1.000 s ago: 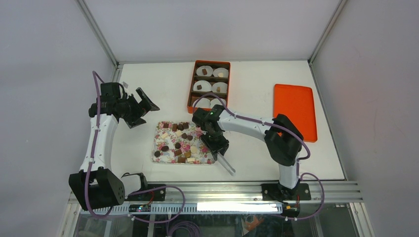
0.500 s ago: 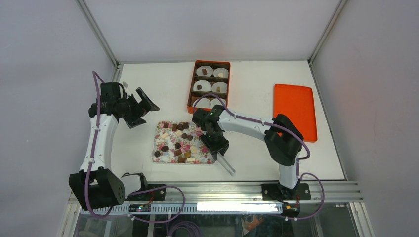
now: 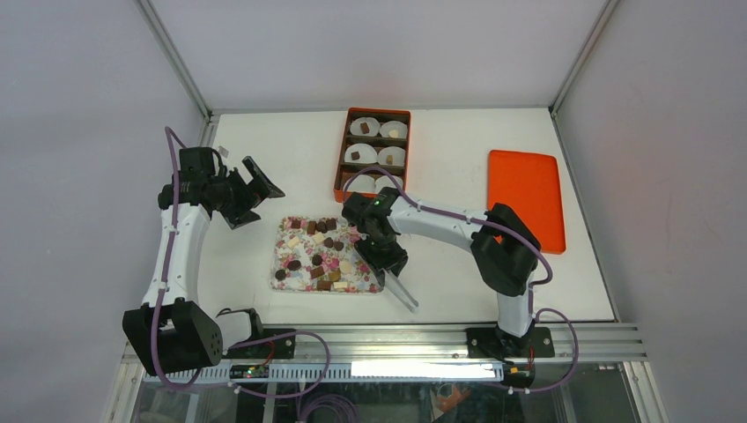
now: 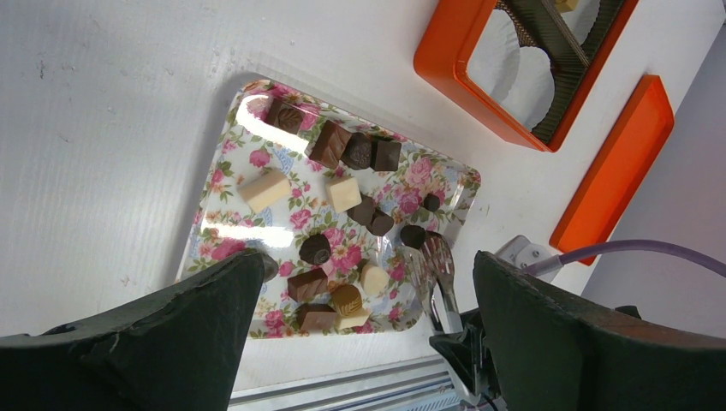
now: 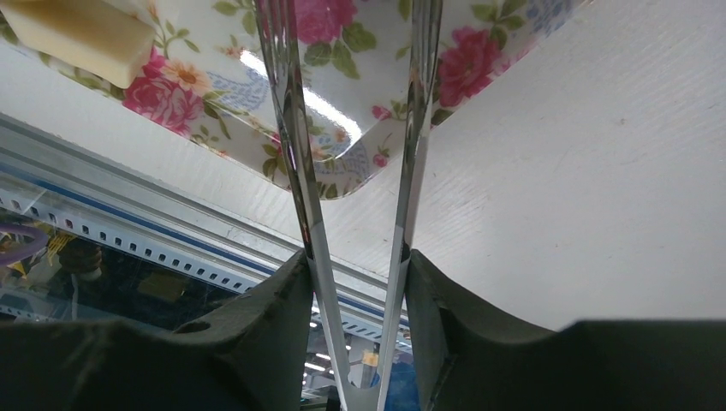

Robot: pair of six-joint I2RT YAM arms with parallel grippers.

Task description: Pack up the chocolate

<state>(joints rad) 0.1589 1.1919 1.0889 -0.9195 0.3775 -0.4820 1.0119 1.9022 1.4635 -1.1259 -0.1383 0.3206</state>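
Comparing w/ 1 s ago, hardly any motion is noted: tongs (image 5: pixel 412 128) are kept clamped in R gripper (image 3: pixel 388 261) over tray (image 3: pixel 283 267) corner, chocolate (image 4: pixel 330 144) not yet picked; L gripper (image 3: pixel 252 190) is held wide.

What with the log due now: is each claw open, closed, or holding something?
Left claw: open, holding nothing.
Right claw: closed on the metal tongs.

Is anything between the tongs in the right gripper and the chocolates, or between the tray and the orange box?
Nothing visible. The right gripper holds the tongs with their tips over the flowered tray, and the chocolates lie uncovered beside them. Only bare table separates the tray from the open orange box.
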